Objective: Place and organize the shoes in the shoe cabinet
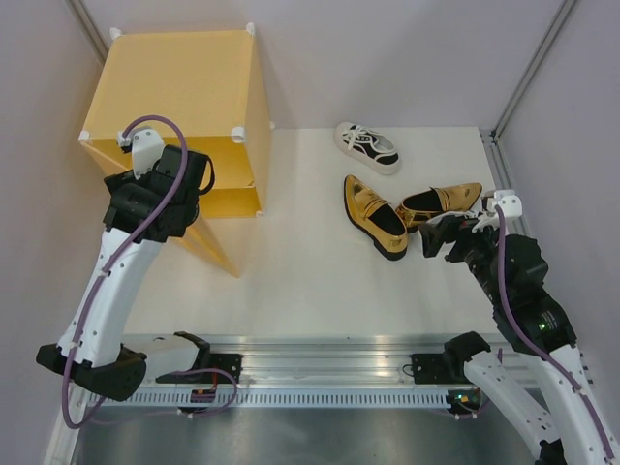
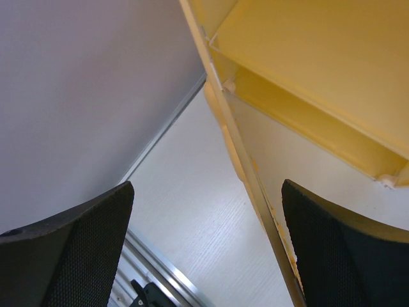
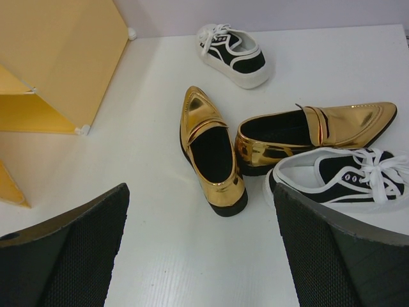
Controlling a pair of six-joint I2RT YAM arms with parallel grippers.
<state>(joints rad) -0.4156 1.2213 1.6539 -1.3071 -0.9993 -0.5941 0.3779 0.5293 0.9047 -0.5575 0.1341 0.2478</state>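
Note:
The yellow-orange shoe cabinet [image 1: 189, 82] stands at the far left with its door [image 1: 211, 242] swung open. My left gripper [image 1: 199, 179] is open and empty at the cabinet's opening; its wrist view shows the door edge [image 2: 255, 185] and the inner shelf [image 2: 300, 115]. Two gold loafers [image 1: 375, 215] [image 1: 444, 201] lie mid-right. One white sneaker [image 1: 368, 147] lies behind them. The other white sneaker [image 3: 345, 179] lies by my right finger. My right gripper [image 3: 201, 249] is open and empty, just near of the loafers [image 3: 211, 150] [image 3: 313, 131].
Grey walls close in the table on the left, back and right. An aluminium rail [image 1: 320, 354] runs along the near edge between the arm bases. The open door sticks out over the table towards the near right.

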